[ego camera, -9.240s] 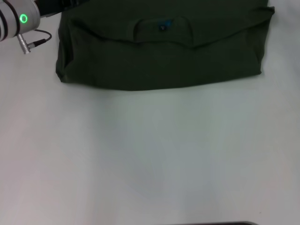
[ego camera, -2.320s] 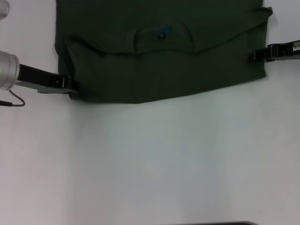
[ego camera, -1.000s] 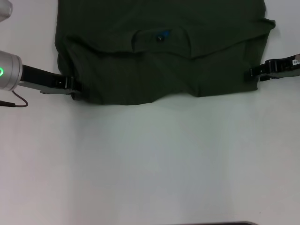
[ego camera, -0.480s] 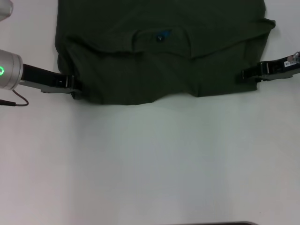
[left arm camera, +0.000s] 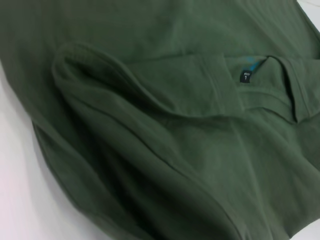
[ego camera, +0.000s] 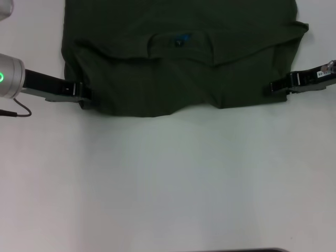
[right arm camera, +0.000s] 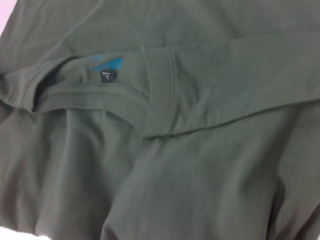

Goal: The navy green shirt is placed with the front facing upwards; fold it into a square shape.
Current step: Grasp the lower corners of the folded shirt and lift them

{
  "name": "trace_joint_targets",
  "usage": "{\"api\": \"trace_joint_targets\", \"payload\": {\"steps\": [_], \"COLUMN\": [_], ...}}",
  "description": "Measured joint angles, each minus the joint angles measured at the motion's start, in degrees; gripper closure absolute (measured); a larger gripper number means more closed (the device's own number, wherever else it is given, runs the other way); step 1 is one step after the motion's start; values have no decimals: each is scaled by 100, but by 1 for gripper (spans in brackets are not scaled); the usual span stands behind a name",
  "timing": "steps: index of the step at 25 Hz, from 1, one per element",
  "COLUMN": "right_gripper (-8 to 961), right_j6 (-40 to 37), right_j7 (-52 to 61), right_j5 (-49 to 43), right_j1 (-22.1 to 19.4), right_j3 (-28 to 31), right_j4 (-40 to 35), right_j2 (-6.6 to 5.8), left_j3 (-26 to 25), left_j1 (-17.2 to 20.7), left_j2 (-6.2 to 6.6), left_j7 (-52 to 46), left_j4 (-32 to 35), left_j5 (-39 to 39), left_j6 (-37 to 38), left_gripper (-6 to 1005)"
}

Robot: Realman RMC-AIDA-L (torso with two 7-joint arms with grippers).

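Observation:
The navy green shirt (ego camera: 178, 68) lies folded into a wide band across the far part of the white table, with its collar and neck tag (ego camera: 181, 39) facing up. My left gripper (ego camera: 84, 96) reaches in from the left and touches the shirt's near left corner. From the right, my right gripper (ego camera: 270, 87) overlaps the shirt's right edge. The left wrist view shows the shirt (left arm camera: 150, 150) folded over, with the tag (left arm camera: 245, 77). In the right wrist view there is a sleeve hem on the shirt (right arm camera: 200, 165) beside the tag (right arm camera: 106, 75). The chest lettering is hidden.
Bare white table (ego camera: 168, 184) spreads between the shirt and me. A thin dark edge (ego camera: 241, 250) shows at the very bottom of the head view. A cable (ego camera: 16, 113) hangs from my left arm.
Over the last second my right gripper stayed over the shirt's right edge. My left gripper came down at the left corner. The shirt's near hem stays bunched.

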Motion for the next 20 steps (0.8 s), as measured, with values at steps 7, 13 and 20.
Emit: {"api": "trace_joint_targets", "payload": {"steps": [7,13,20], "right_gripper": [462,693,899], "right_j6": [34,34,-175], "right_j7": [-95,-101,-127], "right_j5": [-43,-53,-59], "right_j1": [-24,-39,-60], "right_j3": [-63,-116,-120], "right_j4": [0,-19,-81], "right_j2": [-4,-1,-76], "left_j3": [-1,-1,0], "left_j1": [-4,-6,-1], "left_j2": [-10,-11,-4], "left_j7": [0,0,0], "left_j4": [17,16,170], "left_j5": [0,0,0], "left_j6": [6,36,284], "left_gripper": [937,936,937]}}
